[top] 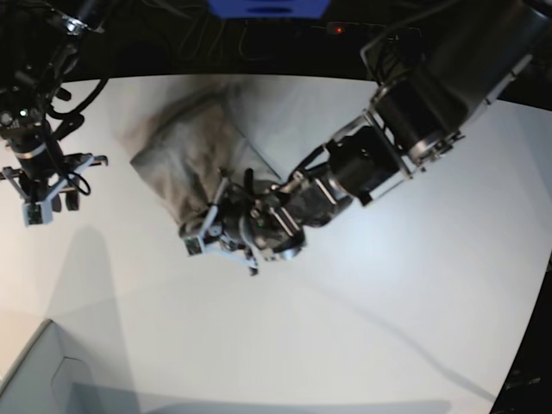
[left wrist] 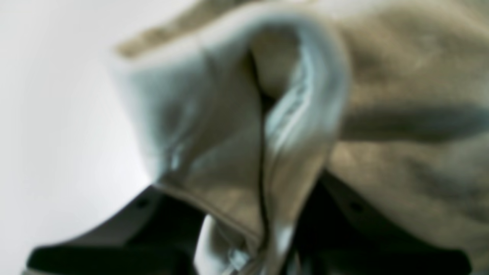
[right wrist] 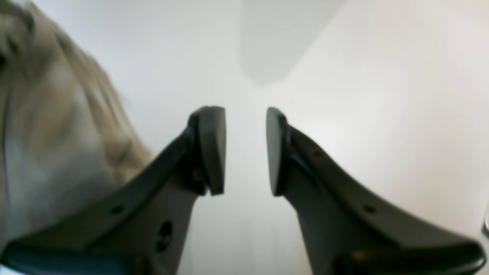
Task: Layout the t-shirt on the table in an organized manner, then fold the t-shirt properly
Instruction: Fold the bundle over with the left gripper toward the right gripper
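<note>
Clamped on a bunched fold of the t-shirt (left wrist: 237, 152), the left gripper (left wrist: 263, 229) had its dark jaws pressed close together with the cloth's hemmed edge pinched between them; the left wrist view was heavily blurred, so which part of the garment it held could not be told. In the base view that same gripper (top: 226, 226) sat at the near lower edge of the crumpled shirt (top: 185, 159), which lay heaped rather than spread on the table (top: 362, 328), toward its far left portion. Well apart from it, the right gripper (right wrist: 245, 151) hung with its two pads facing each other across a clear gap, nothing between them, bare white tabletop (right wrist: 382, 95) showing beyond. A beige mass of the shirt (right wrist: 57, 126) filled the left side of the right wrist view, beside the fingers (right wrist: 212, 149) but not touching the pads. Seen from the base camera, the right gripper (top: 47, 197) hovered to the left of the cloth. A pale grey box corner (top: 39, 375) showed at the lower left.
</note>
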{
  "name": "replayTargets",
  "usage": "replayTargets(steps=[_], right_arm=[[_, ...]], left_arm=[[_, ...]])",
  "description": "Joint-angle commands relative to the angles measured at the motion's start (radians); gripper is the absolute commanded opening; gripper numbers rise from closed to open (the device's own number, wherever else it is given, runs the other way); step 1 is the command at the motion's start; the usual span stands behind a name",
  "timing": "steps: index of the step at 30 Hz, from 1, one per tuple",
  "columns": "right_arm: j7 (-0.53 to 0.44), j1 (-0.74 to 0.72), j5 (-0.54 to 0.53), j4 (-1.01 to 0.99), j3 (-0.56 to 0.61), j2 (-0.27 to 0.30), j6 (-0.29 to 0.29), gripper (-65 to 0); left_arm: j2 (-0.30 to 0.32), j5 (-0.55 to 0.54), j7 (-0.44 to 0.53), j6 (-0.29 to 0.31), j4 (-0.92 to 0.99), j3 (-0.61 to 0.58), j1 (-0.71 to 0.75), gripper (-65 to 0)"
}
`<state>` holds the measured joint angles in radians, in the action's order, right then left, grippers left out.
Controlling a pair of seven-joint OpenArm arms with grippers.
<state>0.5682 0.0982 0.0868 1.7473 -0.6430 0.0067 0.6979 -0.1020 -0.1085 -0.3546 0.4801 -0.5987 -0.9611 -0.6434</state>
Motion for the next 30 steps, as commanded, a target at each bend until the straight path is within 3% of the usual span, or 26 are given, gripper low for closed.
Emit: replayTargets(steps=[1,5,10,12,17,23,27,30], right_arm=[[-0.018,-0.005,-0.009,0.023,-0.033,0.014,0.0,-46.9],[-0.023,0.015,-0.009,0.023,-0.102,0.014,0.0,-46.9],[-0.026,0.047,-0.009,0.024,-0.111,0.014,0.0,-46.9],[-0.026,0.054,-0.009,0.027,-0.111,0.014,0.0,-46.9],[-0.027,0.062,-0.009,0.069,-0.111,-0.011,0.0,-46.9],[-0.018,0.07,-0.006,0.121,-0.111,-0.014,0.0,-46.9],[-0.02,0.09,-0.009,0.141,-0.111,-0.015,0.0,-46.9],[-0.018,0.093,-0.006,0.15,-0.111,-0.023,0.0,-46.9]], left_arm=[[-0.026,0.026,0.032,0.006,0.013,-0.005,-0.028,-65.0],[-0.055,0.192,0.113,0.006,0.064,-0.008,-0.036,-64.6],[-0.055,0.333,0.122,0.006,0.006,-0.009,-0.036,-64.4],[-0.055,0.346,0.119,0.012,-0.033,-0.009,-0.036,-63.9],[-0.055,0.346,0.124,0.015,-0.074,-0.014,-0.033,-54.9],[-0.055,0.341,0.127,0.006,-0.088,-0.186,-0.033,-56.5],[-0.055,0.339,0.127,0.004,-0.122,-0.213,-0.033,-54.8],[-0.055,0.343,0.127,0.004,-0.145,-0.213,-0.033,-49.8]])
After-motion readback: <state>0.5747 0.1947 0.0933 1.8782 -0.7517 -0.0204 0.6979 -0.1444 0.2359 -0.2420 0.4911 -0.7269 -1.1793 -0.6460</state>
